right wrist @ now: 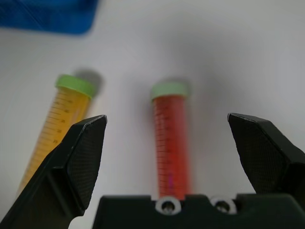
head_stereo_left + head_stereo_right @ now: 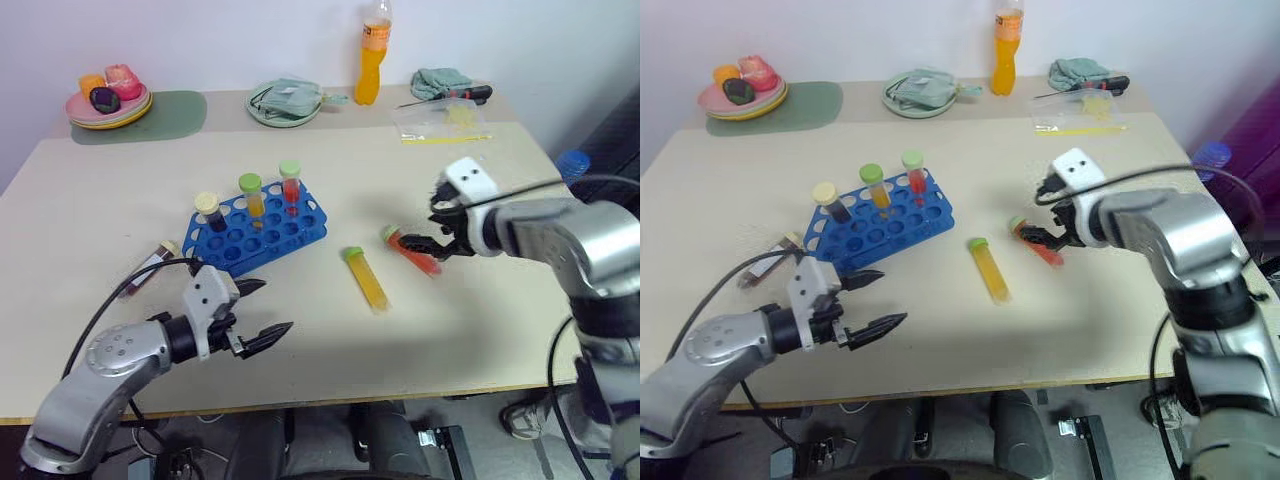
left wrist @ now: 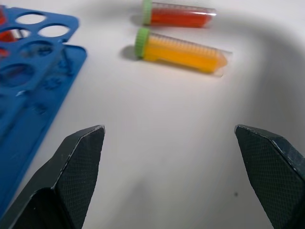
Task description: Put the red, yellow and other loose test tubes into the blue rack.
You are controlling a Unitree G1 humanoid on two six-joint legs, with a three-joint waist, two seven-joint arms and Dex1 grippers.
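The blue rack (image 2: 256, 232) holds three upright tubes. The red tube (image 2: 412, 250) and yellow tube (image 2: 366, 278) lie on the desk (image 2: 480, 320); a brown one (image 2: 150, 266) lies left of the rack. Both grippers' fingers stand wide, the right gripper (image 1: 167, 143) over the red tube, the left gripper (image 2: 268, 310) empty.

Six test tubes (image 2: 366, 278), one blue rack (image 2: 255, 236)
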